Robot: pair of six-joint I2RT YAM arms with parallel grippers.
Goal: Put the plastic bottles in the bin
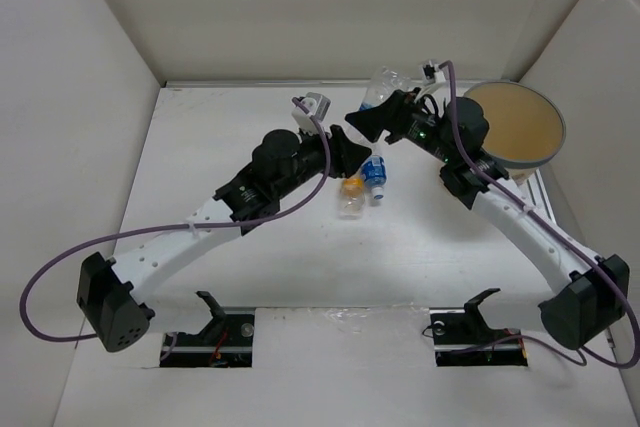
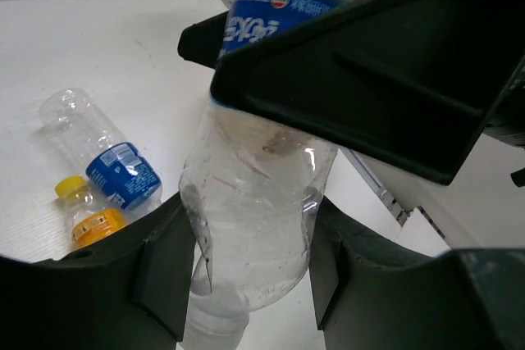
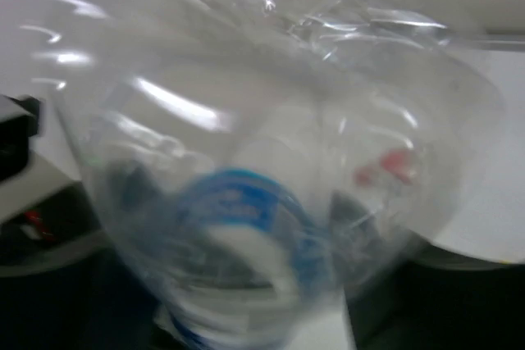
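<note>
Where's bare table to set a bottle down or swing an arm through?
Free: the far-left table between the wall and left arm; also the near middle strip between it and the right arm. Crowded: the centre, where the arms meet on the held bottle, with two loose bottles just nearer, and far right around the bin.

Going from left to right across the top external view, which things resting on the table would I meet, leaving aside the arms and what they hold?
orange-yellow bottle → blue-labelled bottle → bin
</note>
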